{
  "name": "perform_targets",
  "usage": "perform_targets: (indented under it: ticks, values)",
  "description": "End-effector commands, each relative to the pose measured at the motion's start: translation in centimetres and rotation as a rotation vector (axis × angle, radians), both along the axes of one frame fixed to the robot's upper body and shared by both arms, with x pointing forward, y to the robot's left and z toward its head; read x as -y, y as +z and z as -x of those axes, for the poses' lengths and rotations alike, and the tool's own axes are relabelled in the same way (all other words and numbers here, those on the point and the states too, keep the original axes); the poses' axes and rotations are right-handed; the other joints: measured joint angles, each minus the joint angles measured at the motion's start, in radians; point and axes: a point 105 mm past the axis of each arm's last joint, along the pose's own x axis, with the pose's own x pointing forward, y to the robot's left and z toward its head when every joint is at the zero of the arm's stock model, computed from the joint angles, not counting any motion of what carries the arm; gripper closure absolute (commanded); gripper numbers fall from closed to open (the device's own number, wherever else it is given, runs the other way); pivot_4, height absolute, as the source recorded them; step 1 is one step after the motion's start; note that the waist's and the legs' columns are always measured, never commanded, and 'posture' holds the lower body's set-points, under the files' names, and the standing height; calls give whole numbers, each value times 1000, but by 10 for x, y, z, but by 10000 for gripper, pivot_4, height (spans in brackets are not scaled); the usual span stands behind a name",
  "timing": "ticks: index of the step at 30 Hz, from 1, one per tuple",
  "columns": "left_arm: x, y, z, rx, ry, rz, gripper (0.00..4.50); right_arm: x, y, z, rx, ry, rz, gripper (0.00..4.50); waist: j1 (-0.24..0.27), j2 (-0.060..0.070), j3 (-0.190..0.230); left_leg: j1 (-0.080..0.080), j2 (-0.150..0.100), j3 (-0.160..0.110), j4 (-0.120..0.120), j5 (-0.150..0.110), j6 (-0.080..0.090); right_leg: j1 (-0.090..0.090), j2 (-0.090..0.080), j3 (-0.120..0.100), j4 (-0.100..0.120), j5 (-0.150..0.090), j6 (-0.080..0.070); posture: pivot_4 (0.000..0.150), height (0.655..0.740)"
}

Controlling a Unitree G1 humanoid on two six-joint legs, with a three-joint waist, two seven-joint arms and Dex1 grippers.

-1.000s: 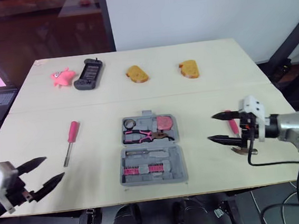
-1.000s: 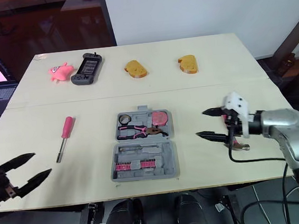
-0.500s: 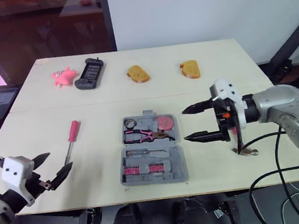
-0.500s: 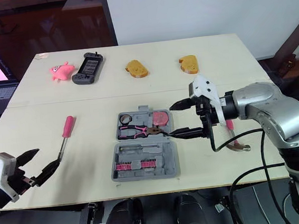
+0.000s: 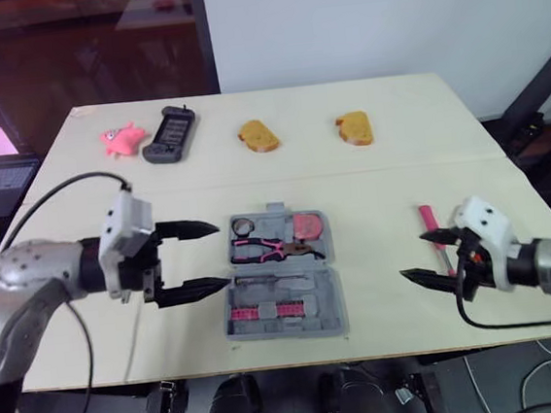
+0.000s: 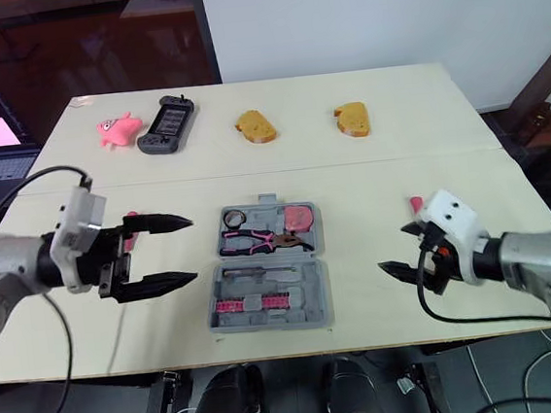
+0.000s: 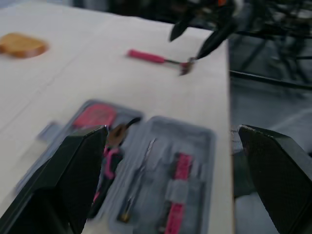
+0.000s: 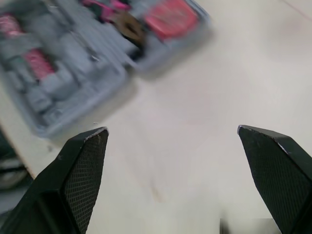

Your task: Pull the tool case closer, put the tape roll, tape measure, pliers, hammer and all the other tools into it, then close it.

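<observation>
Look-down over pale table (image 5: 370, 173), open grey tool case (image 5: 333, 299) at centre near front edge.

Big swap of arms in last half sec.

Left gripper (image 5: 224, 255): up from low at front-left corner, now level w/ case. Fingers spread wide, nothing between them, tips just short of case's left wall, far finger in line w/ far half, near finger w/ near half. Under and behind those fingers: pink-handled screwdriver (image 6: 131, 220), handle peeking past far finger, not held.

Right gripper (image 5: 413, 257): back from case's right side, where reaching half a sec ago, now well apart from case near front-right edge. Fingers also apart, empty. Just beyond its far fingertip: hammer (image 5: 427, 217), pink handle showing, head hidden behind gripper, untouched, approx same spot as before.

Case itself unmoved, lid flat open. Ahead of left far fingertip, in far half: tape roll (image 5: 239, 227), pliers (image 5: 272, 252), red tape measure (image 5: 305, 226). Ahead of near fingertip: small drivers and bits.

Meaning for task, as a guess: case pull or screwdriver pickup passed to left arm, right prob. freed for hammer. Still to do: screwdriver and hammer in, lid shut.

Far beyond both sets of fingers, unrelated: pink toy (image 5: 124, 138), handheld (image 5: 169, 136), bread piece (image 5: 258, 135), second bread piece (image 5: 355, 128).
</observation>
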Motion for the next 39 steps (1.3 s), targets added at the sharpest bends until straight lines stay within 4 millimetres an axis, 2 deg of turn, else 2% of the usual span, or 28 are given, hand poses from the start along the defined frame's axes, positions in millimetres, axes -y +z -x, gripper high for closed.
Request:
perform_targets:
  ticks: [1, 5, 9, 11, 15, 17, 22, 31, 36, 39]
  values:
    - [7, 5, -3, -16, -107, -32, 0, 18, 9, 13, 89, -151, 92, 222, 6, 0, 0, 0, 0, -1, 0, 0, 0, 0, 1, 0, 0, 0, 0, 1500, 7188]
    - [14, 12, -7, -16, -171, -38, 0, 32, 3, 27, 80, -279, 117, 222, 7, 0, 0, -1, 0, -2, 2, 0, 0, 0, 1, 0, 0, 0, 0, 1500, 7188]
    - [17, 15, -8, -9, -184, -41, 0, 41, -3, 29, 62, -347, 125, 222, 3, 0, 0, -2, 0, -2, 4, 0, 0, 1, 1, 1, 0, 0, 0, 1500, 7188]
    - [17, 14, -7, -8, -173, -48, 0, 51, -8, 22, 44, -417, 125, 222, 4, 0, 0, -2, 1, -3, 4, 0, 0, 0, 2, 1, 0, -1, 0, 1500, 7188]
    - [14, 11, 0, -4, -142, -72, 0, 69, -14, -7, 5, -543, 11, 222, -1, -1, 1, -2, 0, -2, 4, 0, 1, 0, 2, 1, 0, -1, 0, 1500, 7188]
    - [14, 11, 2, 10, -121, -74, 0, 74, -20, -16, -48, -580, -55, 222, 0, -1, 1, -2, 0, -2, 4, 0, 1, 0, 2, 2, 0, -1, 0, 1500, 7188]
    - [12, 11, 9, 12, -52, -63, 0, 89, -30, -41, -81, -683, -95, 222, 4, -1, 1, -3, 0, -2, 5, 0, 1, 0, 2, 2, 0, -1, 0, 1500, 7188]
    - [9, 8, 20, 9, 17, -62, 0, 87, -62, -49, -169, -690, -82, 222, 4, 0, 1, -3, 0, -2, 5, 0, 1, 0, 2, 2, 0, 0, 1, 1500, 7188]
    - [9, 9, 20, 9, 32, -57, 0, 88, -74, -53, -180, -715, -97, 222, 4, 0, 1, -3, 0, -2, 5, 0, 1, 0, 2, 2, 0, 0, 1, 1500, 7188]
    - [8, 9, 20, 12, 38, -61, 0, 87, -81, -52, -202, -724, -97, 8953, 4, 0, 1, -3, 0, -2, 5, 0, 1, 0, 2, 2, 0, 0, 1, 1500, 7188]
